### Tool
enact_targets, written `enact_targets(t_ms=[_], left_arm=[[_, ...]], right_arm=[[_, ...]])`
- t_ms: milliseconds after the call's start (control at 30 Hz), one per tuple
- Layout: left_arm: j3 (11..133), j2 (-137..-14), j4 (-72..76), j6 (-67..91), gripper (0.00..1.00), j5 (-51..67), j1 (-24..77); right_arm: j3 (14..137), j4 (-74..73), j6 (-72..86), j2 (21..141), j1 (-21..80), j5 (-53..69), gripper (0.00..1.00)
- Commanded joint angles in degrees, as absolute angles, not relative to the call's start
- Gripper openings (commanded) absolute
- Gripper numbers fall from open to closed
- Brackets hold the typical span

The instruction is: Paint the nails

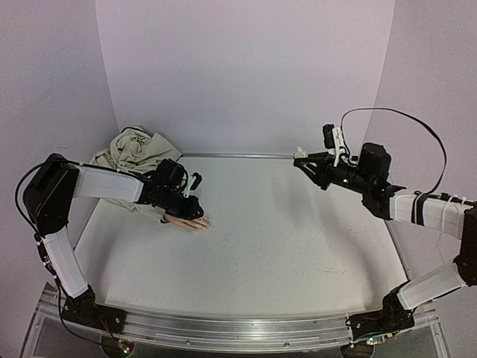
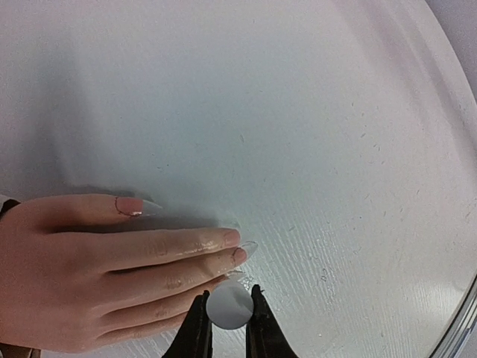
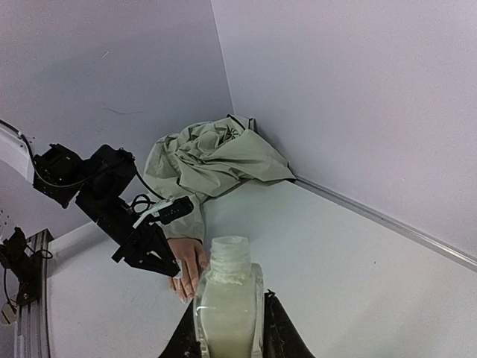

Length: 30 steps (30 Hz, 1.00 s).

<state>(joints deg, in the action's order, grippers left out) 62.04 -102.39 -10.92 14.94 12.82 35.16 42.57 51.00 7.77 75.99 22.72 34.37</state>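
The peach mannequin hand [image 1: 191, 221] lies palm down on the white table, its beige fabric sleeve [image 1: 134, 149] bunched in the back left corner. In the left wrist view the hand [image 2: 89, 276] fills the lower left, with long pale nails [image 2: 247, 250] on its fingertips. My left gripper [image 2: 227, 297] is shut on a small white round cap [image 2: 229, 306], right at the fingertips. My right gripper [image 3: 229, 300] is shut on a small open bottle [image 3: 227, 306] of whitish liquid, held above the table at the back right [image 1: 300, 155].
The left arm [image 3: 119, 216] hangs over the hand in the right wrist view. Lilac walls close in the back and sides. A metal rail [image 1: 238, 324] runs along the near table edge.
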Motion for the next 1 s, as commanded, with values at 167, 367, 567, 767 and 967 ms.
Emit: enact_targets(t_ms=[167,367,567,767,967], left_arm=[[64.0,-104.5,-9.9,14.3,0.0,13.5,35.0],[64.8,-105.4,-9.8,13.8,0.0,13.8,35.0],[65.3,-105.8,-9.8,13.8,0.0,14.2,35.0],[66.1,-106.5,-9.8,14.0,0.0,14.9,35.0],[66.2,-107.1,-9.8,14.1,0.0,15.5,35.0]], right_arm=[[42.9,55.6,8.4,75.1,22.2,35.7,0.0],[42.9,55.6,8.5,75.2,22.2,35.7,0.0],[42.9,55.6,8.4,75.3,22.2,35.8,0.0],[43.0,55.6,8.5,75.4,22.2,35.9,0.0],[43.1,55.6,8.5,75.6,22.2,35.9,0.0]])
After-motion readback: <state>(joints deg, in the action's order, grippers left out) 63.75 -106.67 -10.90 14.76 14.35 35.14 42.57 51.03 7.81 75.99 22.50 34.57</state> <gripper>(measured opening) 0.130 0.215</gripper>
